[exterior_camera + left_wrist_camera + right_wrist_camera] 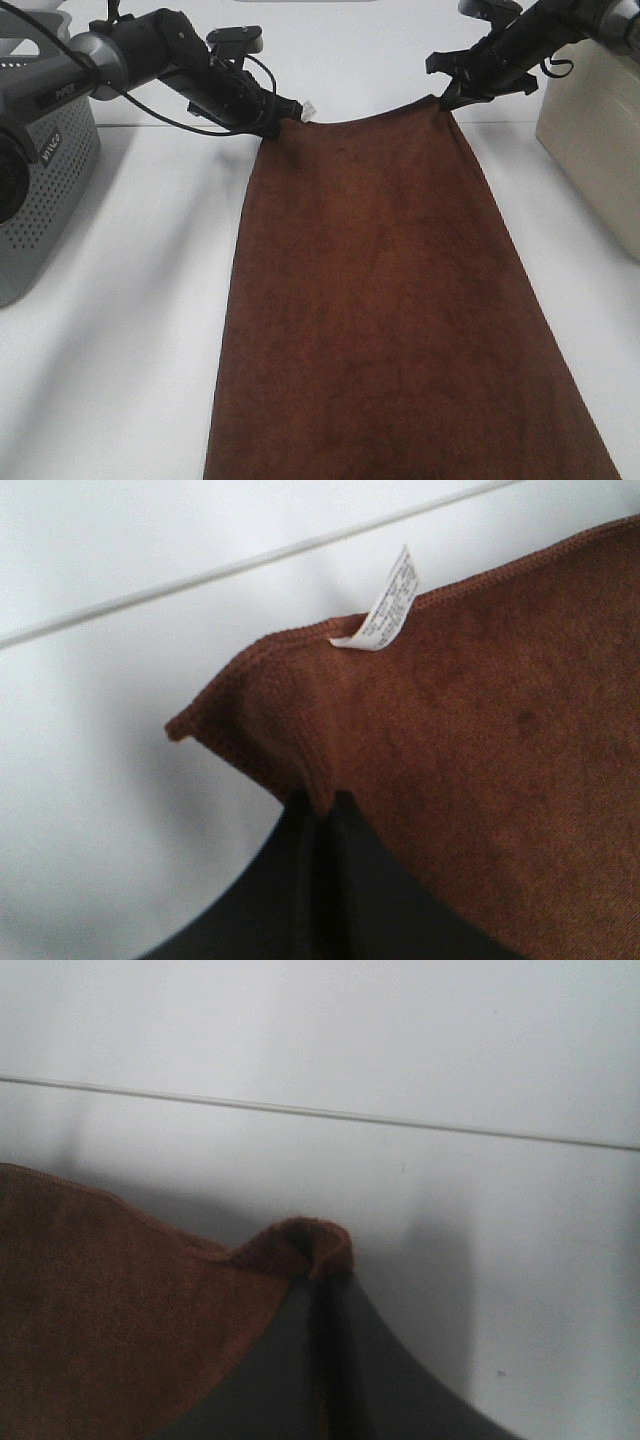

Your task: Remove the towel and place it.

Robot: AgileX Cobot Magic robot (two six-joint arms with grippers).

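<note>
Towel [400,310] cloth fills the near middle of the overhead view, a long dark brown terry rectangle running off the bottom edge and lying over the white desk [130,330], its far end pulled up at both corners. At the left, beside it, stands a grey perforated basket [45,190]; at the right edge sits a beige container [595,150]. Farther back, the left gripper [275,125] has its jaws clamped on the towel's far left corner, and the right gripper [447,97] has its jaws clamped on the far right corner, so the far hem sags between them. The overhead view shows only a white speck by the left corner; the left wrist view shows it as a small printed white tag [385,605] standing up from the stitched hem, with the corner pinched between dark fingers [345,880]. The right wrist view shows the other corner folded into a small hump above its closed fingers [300,1360], and a thin seam line across the desk behind.
</note>
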